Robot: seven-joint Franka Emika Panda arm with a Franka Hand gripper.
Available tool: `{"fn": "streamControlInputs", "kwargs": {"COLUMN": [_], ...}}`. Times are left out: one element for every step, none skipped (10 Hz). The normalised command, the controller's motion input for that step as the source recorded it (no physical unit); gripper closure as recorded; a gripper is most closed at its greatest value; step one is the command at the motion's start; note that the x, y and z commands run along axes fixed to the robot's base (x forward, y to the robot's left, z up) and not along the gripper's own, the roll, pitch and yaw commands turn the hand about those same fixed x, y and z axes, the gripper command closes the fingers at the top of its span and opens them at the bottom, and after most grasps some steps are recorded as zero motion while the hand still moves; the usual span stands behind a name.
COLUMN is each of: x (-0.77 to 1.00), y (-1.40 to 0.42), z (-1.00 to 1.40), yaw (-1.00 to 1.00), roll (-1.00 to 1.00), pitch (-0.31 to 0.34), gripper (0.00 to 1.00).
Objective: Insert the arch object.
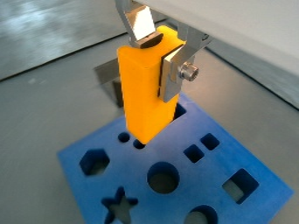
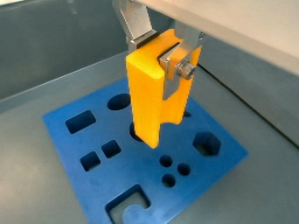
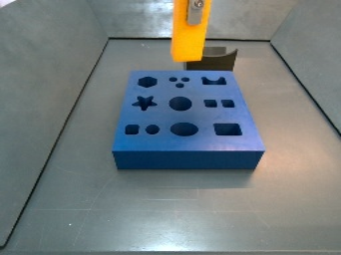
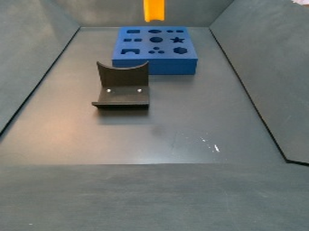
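My gripper [image 1: 158,52] is shut on a tall orange bar [image 1: 146,96], gripping it near its upper end and holding it upright; both also show in a wrist view [image 2: 162,54] [image 2: 152,101]. The bar's lower end hangs just over the blue board with shaped holes [image 1: 201,179] [image 2: 140,171], near a hole by its far edge. In both side views the bar [image 3: 188,35] [image 4: 154,9] stands above the far side of the board [image 3: 186,149] [image 4: 151,61]. A small dark grey-brown fixture with a curved top shows in both side views.
The fixture [image 3: 221,58] stands on the grey floor just beside the board's far edge, and shows nearer the camera in a side view [image 4: 121,90]. Grey walls [image 3: 67,90] ring the floor on all sides.
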Motion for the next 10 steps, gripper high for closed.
{"fn": "streamControlInputs", "kwargs": {"x": [0.41, 0.49, 0.55, 0.49, 0.55, 0.52, 0.43, 0.49, 0.46, 0.35], "y": [0.24, 0.27, 0.29, 0.21, 0.18, 0.14, 0.0, 0.0, 0.0, 0.0], "z": [-0.01, -0.08, -0.13, -0.22, -0.27, -0.29, -0.4, -0.42, -0.44, -0.35], "yaw": [-0.79, -0.7, -0.63, -0.55, -0.5, -0.43, -0.04, 0.07, 0.2, 0.14], "roll": [-0.04, -0.06, -0.06, 0.0, 0.0, 0.0, 0.07, 0.17, 0.16, 0.12], "pitch": [-0.043, -0.096, -0.119, -0.16, -0.131, -0.109, -0.067, 0.0, 0.037, 0.083], "gripper": [1.0, 1.0, 1.0, 1.0, 1.0, 1.0, 1.0, 1.0, 1.0, 1.0]}}
